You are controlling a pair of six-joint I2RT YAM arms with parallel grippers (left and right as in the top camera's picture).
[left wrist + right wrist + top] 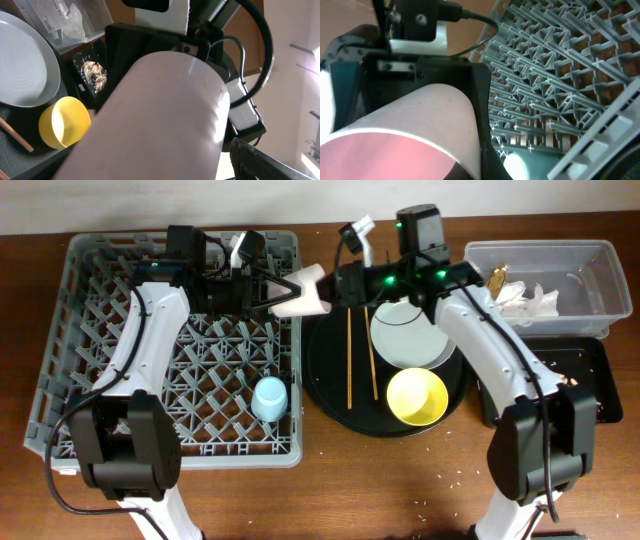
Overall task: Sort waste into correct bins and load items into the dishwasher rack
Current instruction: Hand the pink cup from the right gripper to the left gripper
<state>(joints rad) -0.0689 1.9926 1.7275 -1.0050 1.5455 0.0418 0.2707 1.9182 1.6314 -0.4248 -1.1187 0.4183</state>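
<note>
Overhead, the pink cup (308,292) is hanging sideways between the left gripper (285,290) and right gripper (340,284) over the dishwasher rack (200,455) edge, its long axis running arm to arm; in the left wrist view it is filling the left fingers' span, not yet pinched there; the right wrist view is leaving the right's grip impossible to tell.

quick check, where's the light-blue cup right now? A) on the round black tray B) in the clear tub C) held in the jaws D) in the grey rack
D: the light-blue cup sits among the pegs near the right edge of the grey rack.
</note>
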